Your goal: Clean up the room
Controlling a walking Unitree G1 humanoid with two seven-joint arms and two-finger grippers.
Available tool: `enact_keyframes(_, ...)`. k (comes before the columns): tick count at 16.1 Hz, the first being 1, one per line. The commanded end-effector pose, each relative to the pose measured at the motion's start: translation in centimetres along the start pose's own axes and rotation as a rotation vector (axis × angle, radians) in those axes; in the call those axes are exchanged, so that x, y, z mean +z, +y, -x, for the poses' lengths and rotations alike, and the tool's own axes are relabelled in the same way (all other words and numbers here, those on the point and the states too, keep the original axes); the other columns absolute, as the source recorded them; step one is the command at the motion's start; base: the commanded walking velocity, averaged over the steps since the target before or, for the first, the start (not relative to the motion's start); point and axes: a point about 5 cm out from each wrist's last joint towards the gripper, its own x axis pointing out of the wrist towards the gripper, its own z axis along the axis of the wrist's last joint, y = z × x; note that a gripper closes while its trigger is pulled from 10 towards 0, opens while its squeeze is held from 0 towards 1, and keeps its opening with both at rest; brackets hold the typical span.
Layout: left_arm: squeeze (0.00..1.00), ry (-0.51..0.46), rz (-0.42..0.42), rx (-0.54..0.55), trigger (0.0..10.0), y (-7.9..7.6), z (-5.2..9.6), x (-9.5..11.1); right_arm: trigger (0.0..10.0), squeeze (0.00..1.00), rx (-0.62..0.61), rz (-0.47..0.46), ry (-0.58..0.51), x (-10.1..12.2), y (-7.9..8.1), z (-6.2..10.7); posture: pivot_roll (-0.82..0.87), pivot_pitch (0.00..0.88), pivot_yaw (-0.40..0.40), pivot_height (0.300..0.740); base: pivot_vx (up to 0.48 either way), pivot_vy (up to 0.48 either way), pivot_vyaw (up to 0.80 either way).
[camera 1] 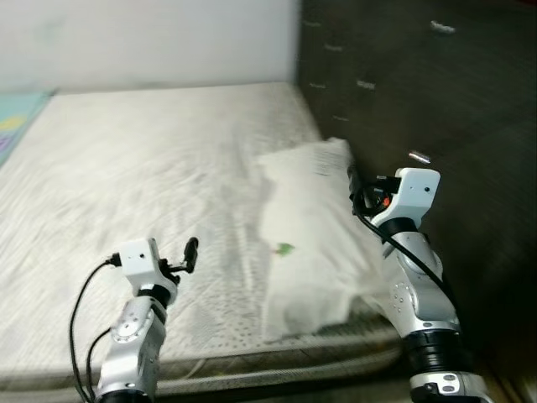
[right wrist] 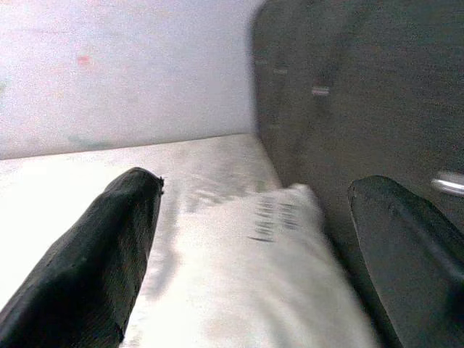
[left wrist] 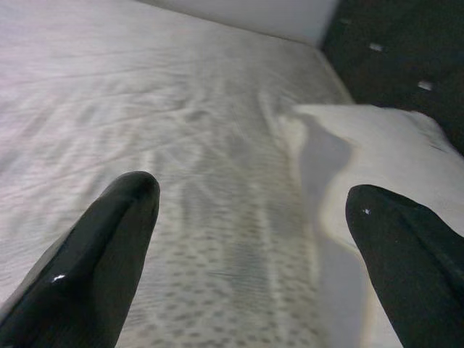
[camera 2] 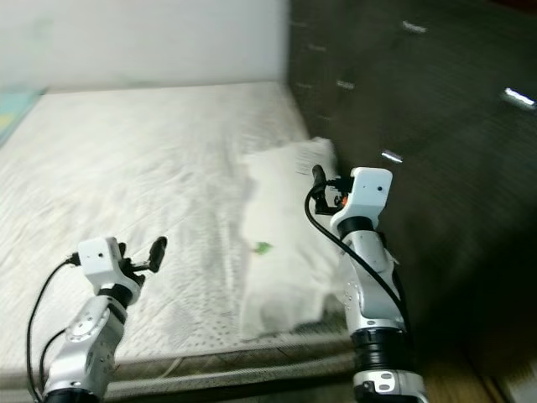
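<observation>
A white pillow (camera 1: 310,227) lies on the right side of the pale mattress (camera 1: 134,168), against the dark headboard (camera 1: 419,84). A small green speck (camera 1: 284,248) marks its middle. My right gripper (camera 1: 354,189) hovers over the pillow's headboard edge, open with nothing between its fingers (right wrist: 109,246). In the right wrist view the pillow (right wrist: 254,275) sits just beyond them. My left gripper (camera 1: 186,256) is over the mattress near the front edge, left of the pillow. It is open and empty, with its fingers (left wrist: 101,246) wide apart.
A white wall (camera 1: 151,42) runs behind the bed. A teal patterned mat (camera 1: 17,117) shows at the far left edge. The mattress's front edge (camera 1: 277,361) lies just before my arms. Creases cross the sheet.
</observation>
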Motion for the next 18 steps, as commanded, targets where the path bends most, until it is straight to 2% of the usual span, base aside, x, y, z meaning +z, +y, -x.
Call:
enact_keyframes(1, 0.00, 0.006, -0.001, 0.014, 10.0, 0.4, 0.1, -0.1, 10.0, 0.00, 0.007, -0.009, 0.006, -0.1, 0.1, -0.1, -0.06, 0.000, 0.008, 0.740, 0.000, 0.000, 0.00)
enact_keyframes(7, 0.00, -0.006, -0.012, 0.029, 10.0, 0.4, -0.1, 0.5, 10.0, 0.00, 0.016, -0.032, 0.040, -0.8, 0.7, 0.0, -0.06, 0.000, 0.009, 0.740, 0.000, 0.000, 0.00)
enact_keyframes(9, 0.00, -0.021, -0.022, 0.033, 10.0, 0.3, -0.3, 0.9, 10.0, 0.00, 0.033, -0.013, 0.034, -0.6, 0.8, -0.1, -0.06, 0.000, 0.009, 0.740, 0.000, 0.000, 0.00)
enact_keyframes(10, 0.00, -0.051, -0.034, 0.031, 10.0, 0.1, -0.7, 1.6, 10.0, 0.00, 0.052, 0.023, 0.024, -0.4, 1.0, -0.4, -0.05, 0.000, 0.009, 0.740, 0.000, 0.000, 0.69)
enact_keyframes(14, 0.00, -0.091, -0.026, 0.023, 10.0, -0.9, -2.3, 2.7, 10.0, 0.00, 0.061, 0.017, 0.015, -0.2, 1.7, -1.2, -0.06, 0.000, 0.017, 0.740, 0.000, 0.000, 0.71)
enact_keyframes(18, 0.00, -0.154, -0.083, 0.030, 10.0, -1.5, -3.9, 4.6, 10.0, 0.00, 0.056, 0.008, 0.012, -0.2, 1.8, -2.0, -0.07, 0.000, 0.022, 0.740, 0.000, 0.000, 0.00)
